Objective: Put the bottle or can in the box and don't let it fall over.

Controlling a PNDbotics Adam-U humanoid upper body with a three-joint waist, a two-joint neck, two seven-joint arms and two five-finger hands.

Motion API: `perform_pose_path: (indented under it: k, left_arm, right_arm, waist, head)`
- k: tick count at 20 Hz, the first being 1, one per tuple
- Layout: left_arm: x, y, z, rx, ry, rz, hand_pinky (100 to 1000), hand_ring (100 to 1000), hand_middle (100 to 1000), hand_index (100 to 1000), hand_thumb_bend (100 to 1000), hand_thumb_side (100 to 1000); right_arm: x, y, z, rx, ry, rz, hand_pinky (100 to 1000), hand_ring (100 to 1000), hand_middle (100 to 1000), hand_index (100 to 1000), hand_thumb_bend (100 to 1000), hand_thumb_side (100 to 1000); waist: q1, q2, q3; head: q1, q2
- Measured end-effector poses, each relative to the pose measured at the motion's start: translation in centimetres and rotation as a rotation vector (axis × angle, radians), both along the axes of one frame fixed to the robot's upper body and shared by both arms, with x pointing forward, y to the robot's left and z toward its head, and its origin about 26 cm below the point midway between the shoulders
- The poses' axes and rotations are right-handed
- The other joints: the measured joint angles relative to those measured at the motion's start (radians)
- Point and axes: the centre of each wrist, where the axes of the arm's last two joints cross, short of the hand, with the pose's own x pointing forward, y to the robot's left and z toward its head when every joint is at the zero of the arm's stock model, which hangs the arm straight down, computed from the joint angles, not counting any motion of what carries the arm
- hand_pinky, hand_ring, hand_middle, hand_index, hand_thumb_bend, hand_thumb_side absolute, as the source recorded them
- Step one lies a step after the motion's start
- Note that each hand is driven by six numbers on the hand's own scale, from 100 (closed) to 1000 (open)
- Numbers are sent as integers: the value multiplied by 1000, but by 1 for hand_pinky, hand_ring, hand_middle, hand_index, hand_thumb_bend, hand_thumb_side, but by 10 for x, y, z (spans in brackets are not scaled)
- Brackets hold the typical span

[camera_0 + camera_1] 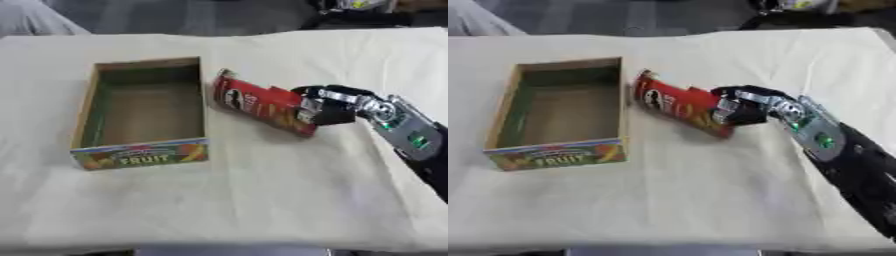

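Red and tube-shaped, the can is tilted well off upright, its top end toward the box and its lower end in the right hand, whose fingers are curled round it near the base. It sits just beside the box's right wall, not yet over the opening; whether its lower edge touches the cloth or hangs just above it cannot be told. The box is an open, empty cardboard tray with a fruit-printed front panel, lying on the cream cloth that covers the table. The left hand shows in neither view. The main risk, as I judge it, is the tilt: if the can goes into the box leaning like this and is let go, it will likely tip onto its side, which the task forbids. Held so near one end, the long can could also swing or slip in the fingers as it is lifted. Its top end could catch the near wall on the way across, shoving the light box over the cloth or knocking the can askew.
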Motion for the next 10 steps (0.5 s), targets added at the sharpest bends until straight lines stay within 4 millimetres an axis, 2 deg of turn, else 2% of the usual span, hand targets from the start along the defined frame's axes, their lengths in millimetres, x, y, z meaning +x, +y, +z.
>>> perform_pose_path:
  k: [10]
  left_arm:
    - [0, 0, 0, 0, 0, -2, 415, 805, 821, 701, 290, 549]
  right_arm:
    - [1, 1, 0, 10, 37, 3, 811, 1000, 1000, 1000, 100, 582]
  waist:
    - [0, 0, -2]
  head:
    - [-3, 0]
